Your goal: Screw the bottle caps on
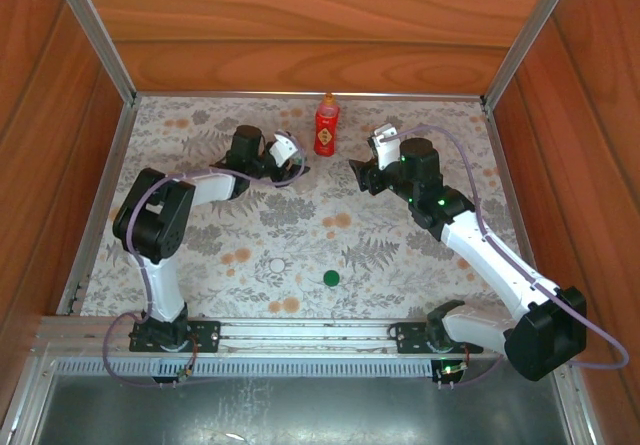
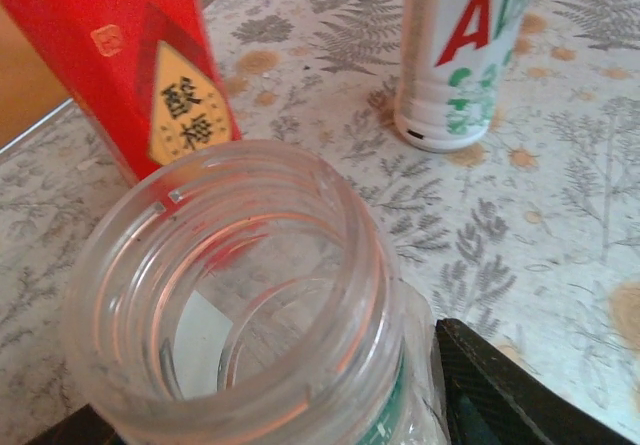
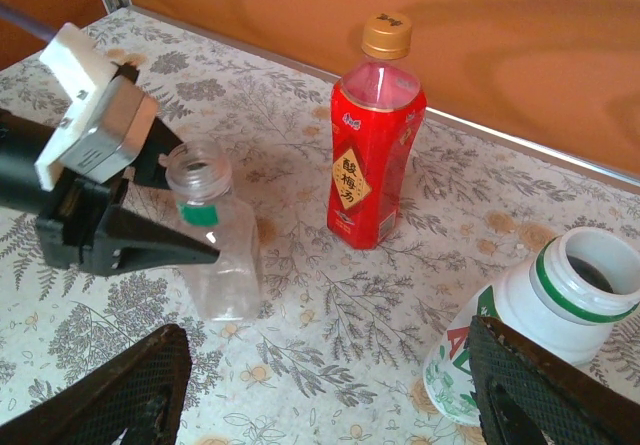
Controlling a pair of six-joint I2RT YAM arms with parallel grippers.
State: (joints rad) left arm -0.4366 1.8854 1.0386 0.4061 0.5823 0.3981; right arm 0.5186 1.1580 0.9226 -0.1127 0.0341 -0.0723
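The red bottle [image 3: 370, 160] stands upright near the back wall with a gold cap [image 3: 386, 35] on it. To its left stands the short clear bottle [image 3: 212, 240], its mouth bare. My left gripper [image 3: 195, 205] is shut on this bottle just under the green neck ring, and its threaded rim [image 2: 240, 295] sits close up between the fingers [image 2: 510, 390]. The white bottle [image 3: 535, 315] with the green-and-red label stands uncapped at the right. My right gripper [image 3: 330, 405] is open high in front, with the white bottle beyond its right finger [image 3: 545, 390].
A loose green cap [image 1: 331, 277] lies on the flowered table cover [image 1: 250, 235], nearer the arm bases. Wooden walls [image 1: 300, 25] and a metal frame close the table in at the back and both sides. The red bottle [image 1: 326, 125] stands between the two grippers.
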